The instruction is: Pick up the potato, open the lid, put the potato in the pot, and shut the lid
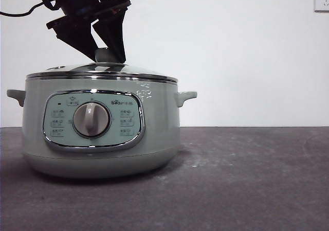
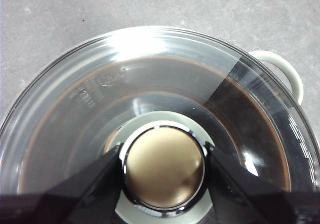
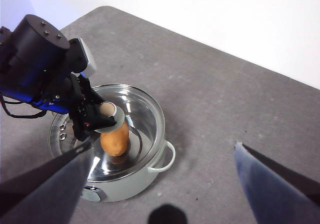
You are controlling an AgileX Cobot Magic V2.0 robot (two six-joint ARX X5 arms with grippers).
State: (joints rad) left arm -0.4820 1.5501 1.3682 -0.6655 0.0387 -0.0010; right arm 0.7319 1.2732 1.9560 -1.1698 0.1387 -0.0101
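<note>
Pot (image 1: 103, 138): sage-green cooker with chrome rim, standing on the grey table (image 1: 247, 184); front panel with grey dial (image 1: 91, 119); one side handle (image 1: 186, 96) shows on each flank.
Lid (image 1: 103, 70): glass dome with chrome rim, seated level on the pot's rim and covering it fully.
Knob (image 2: 163, 166): round, at the lid's centre, chrome-ringed.
Potato (image 3: 115, 140): orange-brown, inside the pot, seen through the glass near the middle.
Left gripper (image 1: 107, 50): directly above the pot's centre, one black jaw pressed against each side of the knob, pinching it.
Right gripper (image 3: 160, 184): raised well clear of the pot, jaws spread wide, nothing between them.
</note>
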